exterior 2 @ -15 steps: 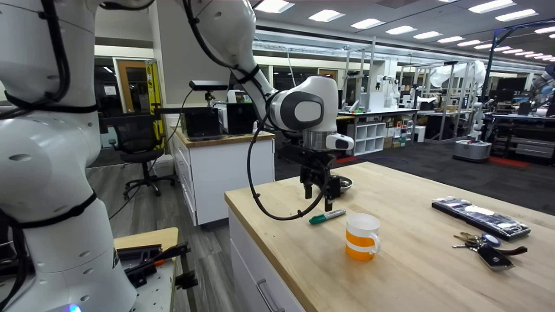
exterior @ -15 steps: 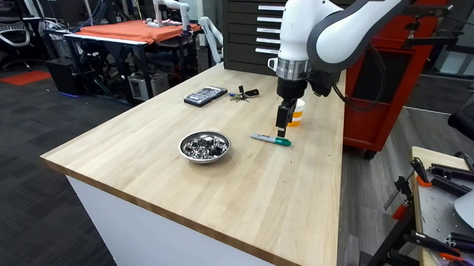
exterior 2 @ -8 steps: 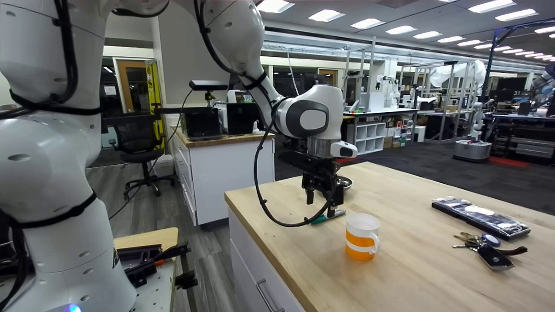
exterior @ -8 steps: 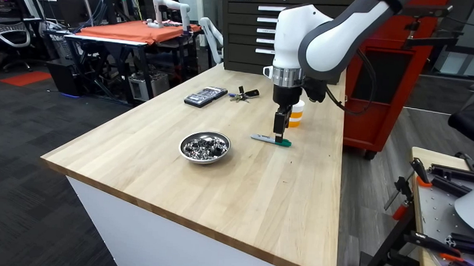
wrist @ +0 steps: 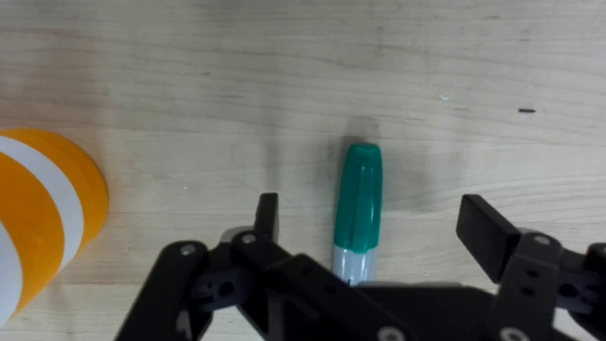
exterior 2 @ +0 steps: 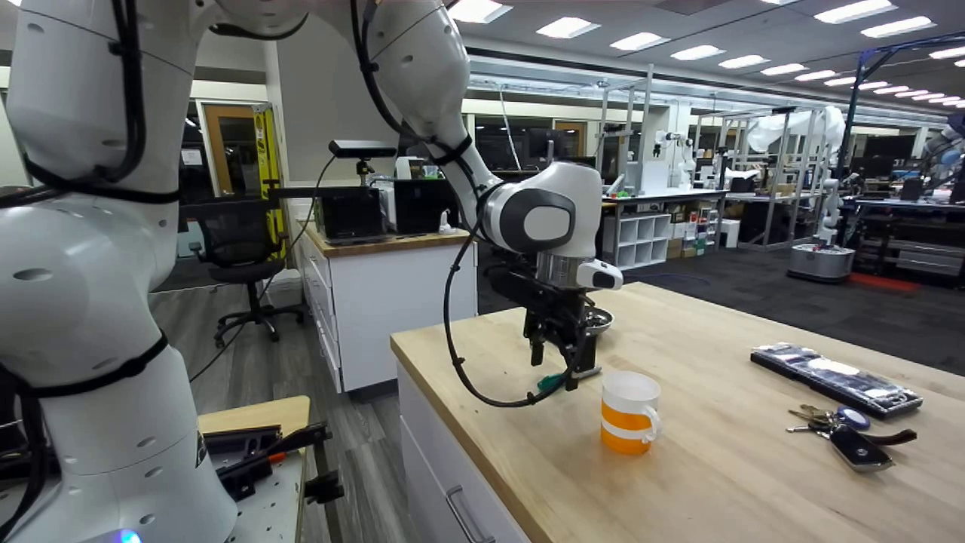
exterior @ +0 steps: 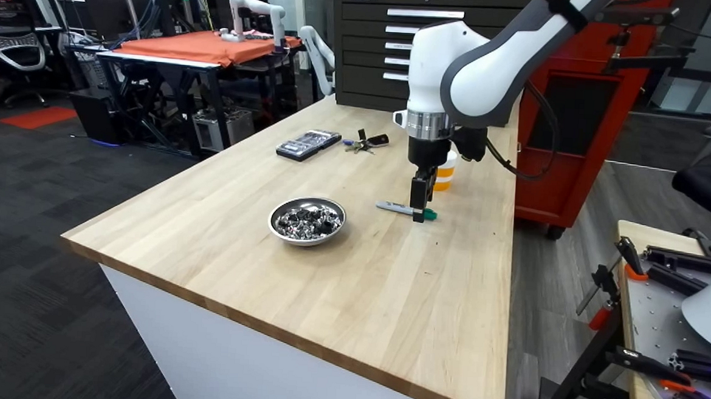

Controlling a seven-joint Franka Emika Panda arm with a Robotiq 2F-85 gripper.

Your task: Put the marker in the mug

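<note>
Marker: flat on tabletop, green cap and part of pale barrel visible in wrist view, remainder hidden by gripper. Gripper: wide, astride marker, gap on either side; low, contact with tabletop: cannot tell. Near marker, apart from it: orange-and-white mug, upright. On gripper's far side from mug: silver bowl, shiny bits inside. Farther off: flat black case, keys just beside.
</note>
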